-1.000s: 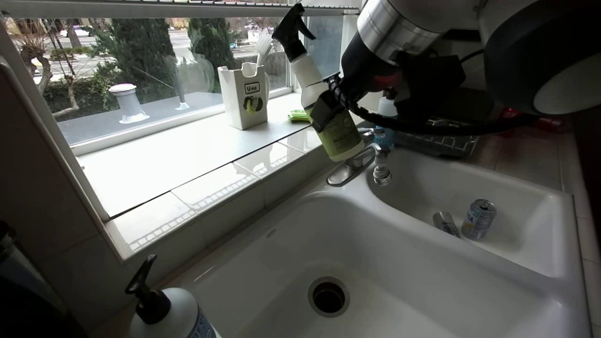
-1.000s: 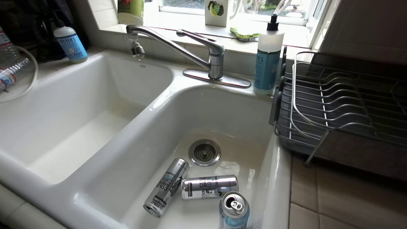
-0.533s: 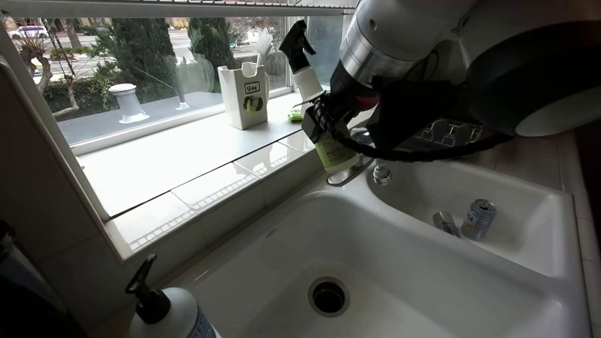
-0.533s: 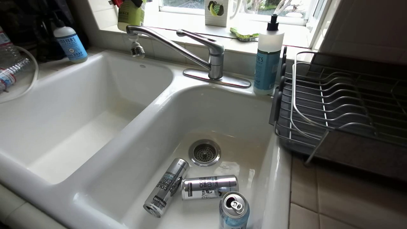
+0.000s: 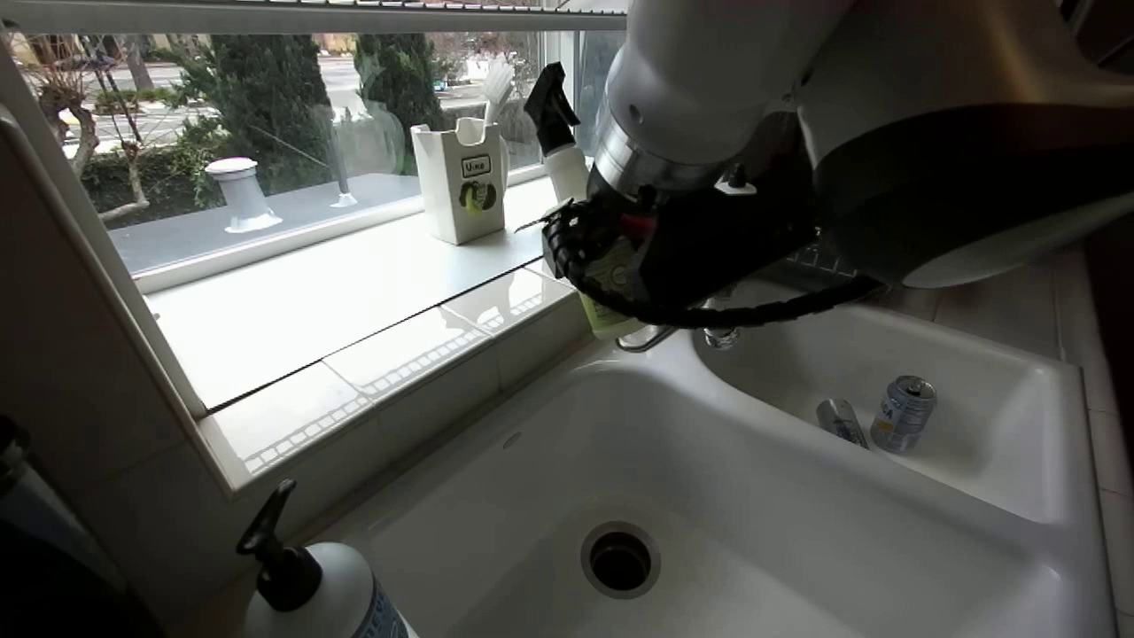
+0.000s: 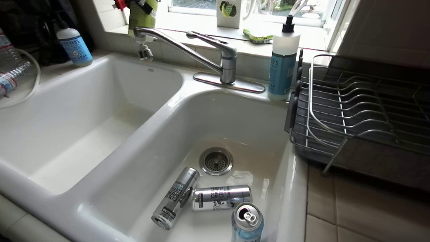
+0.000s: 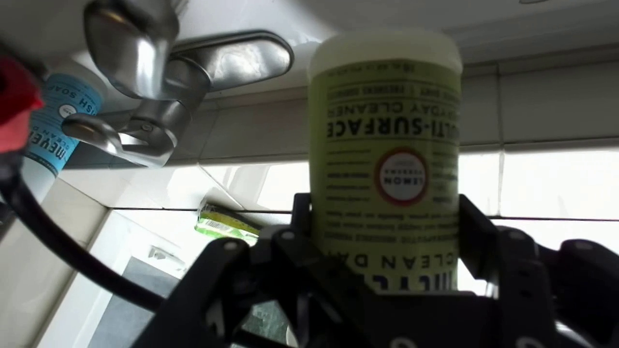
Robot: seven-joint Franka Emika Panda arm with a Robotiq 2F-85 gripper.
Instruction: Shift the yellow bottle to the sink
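I am clasping the yellow bottle (image 7: 387,140) in my gripper (image 7: 384,212) and lowering it, tilted, near the tap (image 6: 228,65), so it is hanging lower than a second ago and drawing closer to the sink (image 6: 132,143), though not yet resting inside.

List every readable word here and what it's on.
"CLEAN DA": yellow bottle
"LEMON": yellow bottle
"ULTI-SURFACE": yellow bottle
"YDAY CLEANER": yellow bottle
"MEYER": tall blue-labelled bottle
"SOAP": tall blue-labelled bottle
"EYER'S": short pump bottle
"SOAP": short pump bottle
"COLD BREW COFFEE": slanted can
"KIRKLAND": slanted can
"COLD BREW": crosswise can
Too small or blurred: sign on the white jug, upright can, clear plastic bottles, yellow bottle's fine print.
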